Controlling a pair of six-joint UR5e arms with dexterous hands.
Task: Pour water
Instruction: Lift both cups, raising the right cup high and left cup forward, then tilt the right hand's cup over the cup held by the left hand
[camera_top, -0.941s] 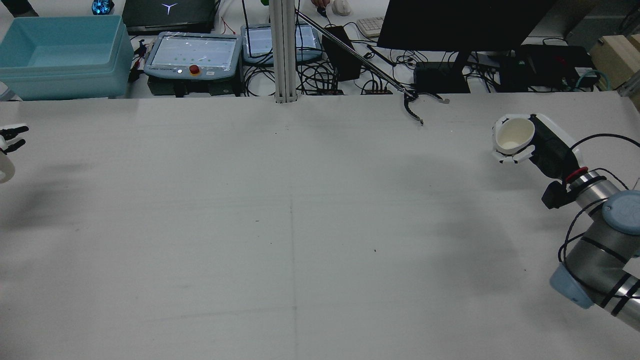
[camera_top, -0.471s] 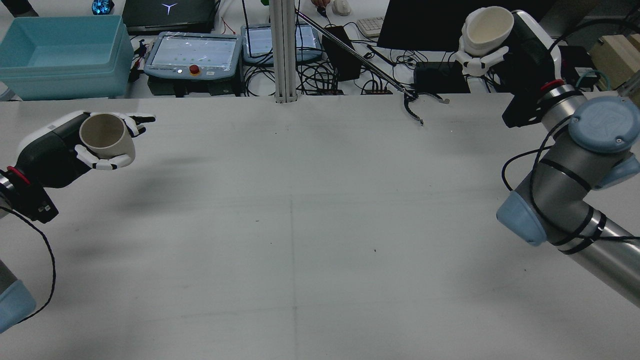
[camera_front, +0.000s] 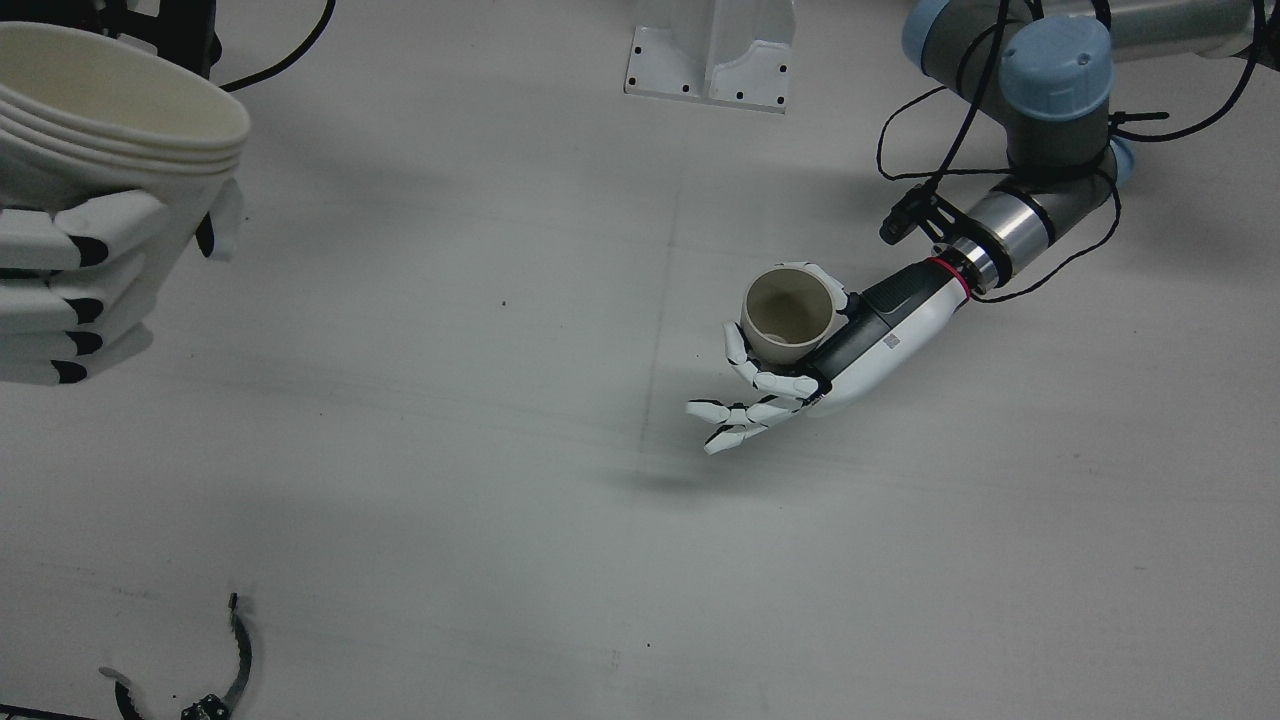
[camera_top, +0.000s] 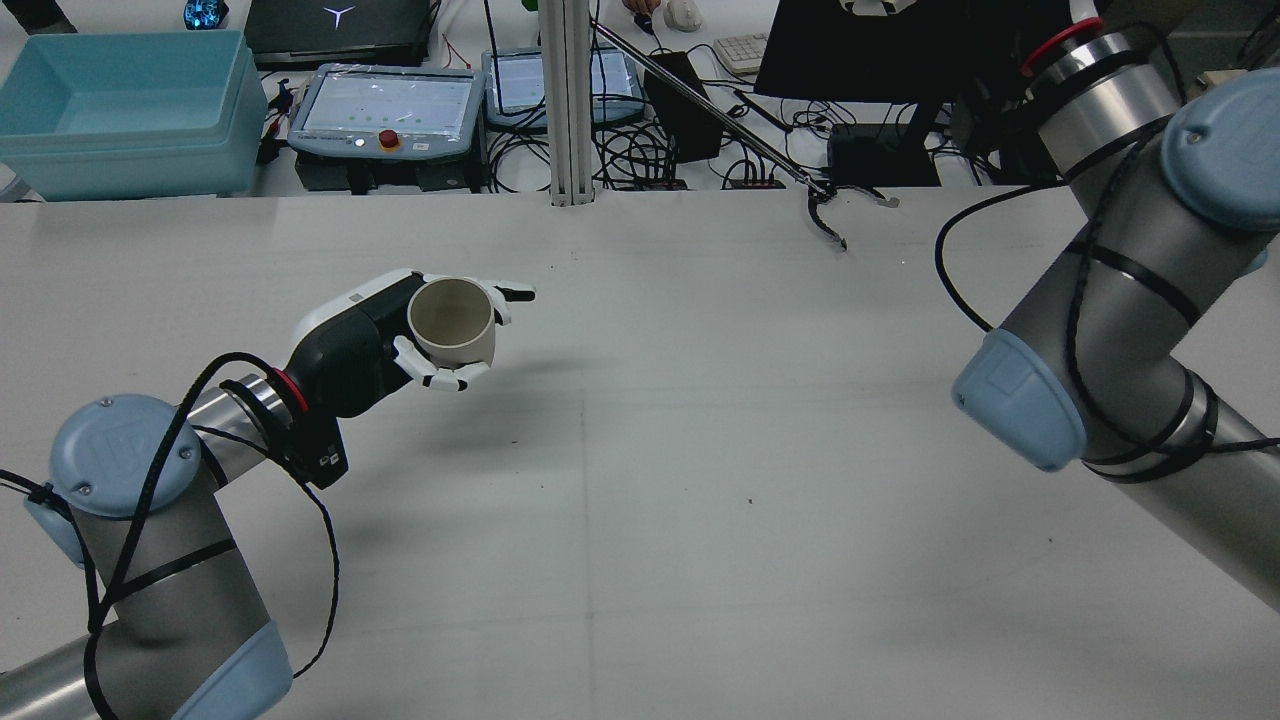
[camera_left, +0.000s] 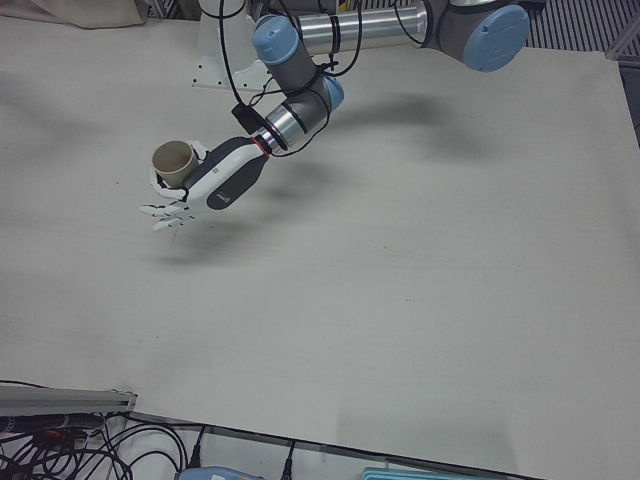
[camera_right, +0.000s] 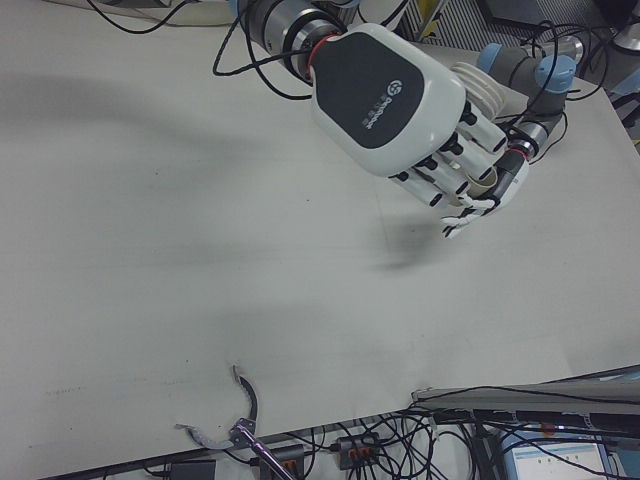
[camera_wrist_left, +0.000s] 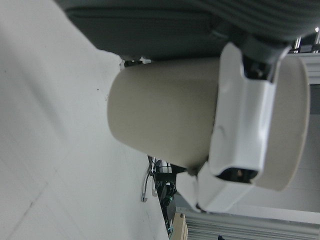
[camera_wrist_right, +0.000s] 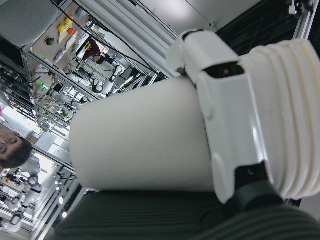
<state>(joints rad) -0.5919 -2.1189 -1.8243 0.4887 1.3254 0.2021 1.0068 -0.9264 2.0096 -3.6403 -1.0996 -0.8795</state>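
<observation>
My left hand (camera_top: 372, 332) is shut on a beige cup (camera_top: 453, 320), held upright above the middle-left of the table. The front view looks into this beige cup (camera_front: 789, 317), and it shows no liquid; some fingers (camera_front: 735, 418) stretch out past it. The left-front view shows the same cup (camera_left: 173, 160) and hand (camera_left: 220, 176). My right hand (camera_front: 70, 280) is shut on a white ribbed cup (camera_front: 115, 110), raised high and close to the front camera. In the right-front view that hand (camera_right: 395, 95) hides most of its cup (camera_right: 487, 92). Both hand views are filled by their cups (camera_wrist_left: 165, 115) (camera_wrist_right: 145, 137).
The white table (camera_top: 700, 450) carries a black curved tool (camera_top: 828, 218) near its far edge. Beyond it stand a blue bin (camera_top: 120, 110), teach pendants (camera_top: 385, 110), a post (camera_top: 567, 100) and a monitor (camera_top: 900, 45). My right arm (camera_top: 1100, 280) looms over the right side.
My left hand has carried the beige cup inward toward the table's middle. My right hand has lifted the white cup up and out of the top of the rear view.
</observation>
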